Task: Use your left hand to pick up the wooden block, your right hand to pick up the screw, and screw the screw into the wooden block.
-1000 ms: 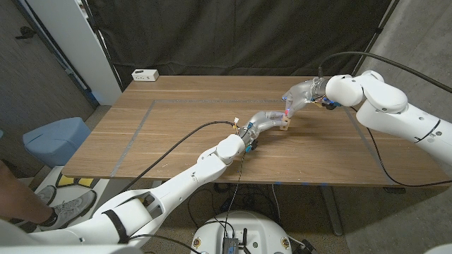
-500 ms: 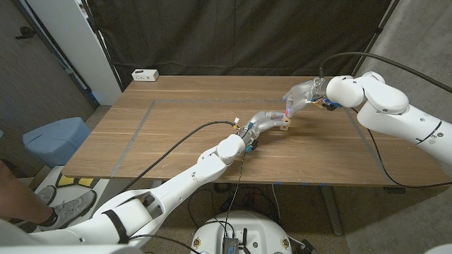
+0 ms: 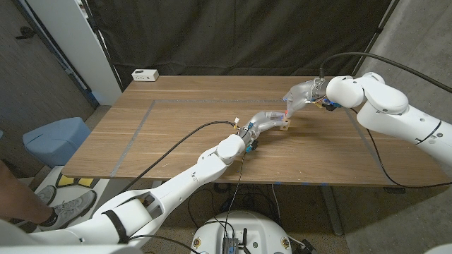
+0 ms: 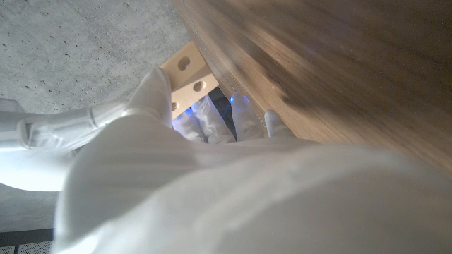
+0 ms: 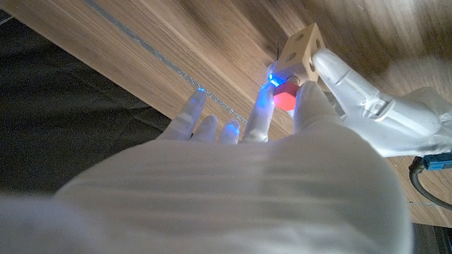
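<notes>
Gripping the wooden block (image 3: 284, 128) in my left hand (image 3: 265, 121), I kept it low over the middle of the wooden table (image 3: 176, 134), slightly to the right; through my left wrist camera the block (image 4: 189, 73) showed pale, with round holes in its face, my fingers (image 4: 157, 88) wrapped along one side. My right hand (image 3: 299, 94) pinched the screw (image 3: 287, 111), whose red head (image 5: 284, 98) sat between my fingertips (image 5: 308, 99) right against the block (image 5: 302, 55). A blue glow lit my fingertips there. I could read no brand, label or writing on the block or the screw. Compared with a second ago, both my hands and the block stood almost where they were; the red head seemed a touch higher beside the block, though the change was too slight to be sure. Farther out, a white power strip (image 3: 145, 74) lay at the table's far left corner, its markings too small to read, and a blue bin (image 3: 55, 140) stood on the floor to my left.
</notes>
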`<state>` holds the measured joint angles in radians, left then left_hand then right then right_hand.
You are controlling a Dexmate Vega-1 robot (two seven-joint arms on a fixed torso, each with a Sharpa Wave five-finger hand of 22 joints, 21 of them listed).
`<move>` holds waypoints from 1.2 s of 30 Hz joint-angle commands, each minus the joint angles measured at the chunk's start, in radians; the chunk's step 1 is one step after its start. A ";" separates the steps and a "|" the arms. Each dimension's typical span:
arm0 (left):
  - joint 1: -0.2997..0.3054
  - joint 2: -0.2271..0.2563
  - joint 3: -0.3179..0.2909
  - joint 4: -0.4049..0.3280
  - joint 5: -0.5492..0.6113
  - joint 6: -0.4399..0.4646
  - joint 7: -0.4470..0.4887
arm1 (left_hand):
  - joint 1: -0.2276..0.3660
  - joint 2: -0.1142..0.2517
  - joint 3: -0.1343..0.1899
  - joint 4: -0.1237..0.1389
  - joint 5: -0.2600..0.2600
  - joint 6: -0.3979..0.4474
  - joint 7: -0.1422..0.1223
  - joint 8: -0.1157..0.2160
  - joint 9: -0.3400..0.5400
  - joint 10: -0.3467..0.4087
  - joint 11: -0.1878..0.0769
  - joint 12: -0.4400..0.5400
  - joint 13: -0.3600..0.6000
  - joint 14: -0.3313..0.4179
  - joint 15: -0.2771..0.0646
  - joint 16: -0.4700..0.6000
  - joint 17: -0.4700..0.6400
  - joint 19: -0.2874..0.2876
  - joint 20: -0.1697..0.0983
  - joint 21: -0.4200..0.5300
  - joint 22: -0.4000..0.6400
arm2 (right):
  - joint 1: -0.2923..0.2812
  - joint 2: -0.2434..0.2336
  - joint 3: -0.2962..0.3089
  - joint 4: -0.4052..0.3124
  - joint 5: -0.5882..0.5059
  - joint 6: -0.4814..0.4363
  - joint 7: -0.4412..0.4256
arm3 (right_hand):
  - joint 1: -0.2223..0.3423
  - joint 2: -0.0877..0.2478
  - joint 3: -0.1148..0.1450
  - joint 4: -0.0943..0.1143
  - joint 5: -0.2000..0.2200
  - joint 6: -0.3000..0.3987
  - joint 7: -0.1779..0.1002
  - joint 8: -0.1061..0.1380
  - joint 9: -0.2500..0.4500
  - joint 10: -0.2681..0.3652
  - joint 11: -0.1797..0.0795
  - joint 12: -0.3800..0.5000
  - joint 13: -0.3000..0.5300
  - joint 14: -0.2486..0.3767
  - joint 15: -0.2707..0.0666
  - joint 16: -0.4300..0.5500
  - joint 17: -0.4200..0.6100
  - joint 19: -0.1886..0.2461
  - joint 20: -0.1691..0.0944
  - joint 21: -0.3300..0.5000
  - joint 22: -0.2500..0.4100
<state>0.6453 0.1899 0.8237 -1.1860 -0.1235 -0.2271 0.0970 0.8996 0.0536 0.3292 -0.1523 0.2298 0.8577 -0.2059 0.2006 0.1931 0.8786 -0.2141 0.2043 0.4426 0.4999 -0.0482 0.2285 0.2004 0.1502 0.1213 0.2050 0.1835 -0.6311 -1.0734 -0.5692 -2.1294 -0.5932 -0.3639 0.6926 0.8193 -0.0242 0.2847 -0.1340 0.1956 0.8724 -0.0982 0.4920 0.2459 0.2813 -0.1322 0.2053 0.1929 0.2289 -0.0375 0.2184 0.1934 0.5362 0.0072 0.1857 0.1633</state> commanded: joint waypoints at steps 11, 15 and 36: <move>0.001 0.001 0.000 -0.003 0.000 0.005 0.002 | -0.017 0.028 0.013 0.001 0.007 0.034 0.030 0.008 0.003 0.010 -0.002 0.009 0.003 0.008 -0.065 -0.002 0.001 0.007 0.001 0.008 0.005 | -0.003 0.008 -0.012 0.007 -0.005 -0.010 -0.025 | -0.044 0.019 -0.007 0.021 -0.001 0.085 0.014 0.029 -0.010 0.055 0.004 0.009 0.003 0.036 -0.054 0.011 0.003 0.030 -0.012 0.007 0.003; 0.001 0.000 0.001 -0.002 0.000 0.005 0.002 | -0.018 0.028 0.013 0.001 0.007 0.037 0.028 0.010 0.003 0.010 -0.002 0.009 0.003 0.009 -0.064 -0.002 0.000 0.007 0.001 0.008 0.005 | -0.005 0.008 -0.014 0.005 -0.014 -0.017 -0.027 | -0.064 0.023 -0.013 0.029 -0.001 0.112 0.012 0.036 -0.014 0.069 0.003 0.010 0.003 0.045 -0.057 0.013 0.003 0.034 -0.014 0.006 0.003; 0.000 0.001 0.002 -0.003 0.006 0.000 0.006 | -0.019 0.029 0.014 0.002 0.007 0.037 0.028 0.010 0.003 0.011 -0.002 0.009 0.003 0.007 -0.063 -0.002 0.001 0.007 0.001 0.009 0.005 | -0.024 0.016 -0.015 0.003 -0.032 -0.025 -0.059 | -0.136 0.031 -0.046 0.047 0.015 0.293 0.037 0.077 -0.042 0.148 -0.003 0.012 0.001 0.085 -0.064 0.014 0.000 0.057 -0.033 0.005 0.004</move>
<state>0.6459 0.1903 0.8250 -1.1883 -0.1205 -0.2240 0.1006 0.9006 0.0546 0.3332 -0.1561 0.2343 0.8555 -0.2036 0.2007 0.1928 0.8820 -0.2185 0.2061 0.4430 0.4999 -0.0482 0.2285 0.2004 0.1502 0.1213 0.2050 0.1835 -0.6471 -1.0656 -0.5815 -2.1286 -0.6175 -0.3880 0.6531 0.6955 0.0061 0.2464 -0.0885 0.2004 1.1344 -0.0649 0.5601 0.2054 0.4155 -0.1371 0.2080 0.1919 0.3031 -0.0403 0.2262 0.1906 0.5866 -0.0217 0.1857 0.1656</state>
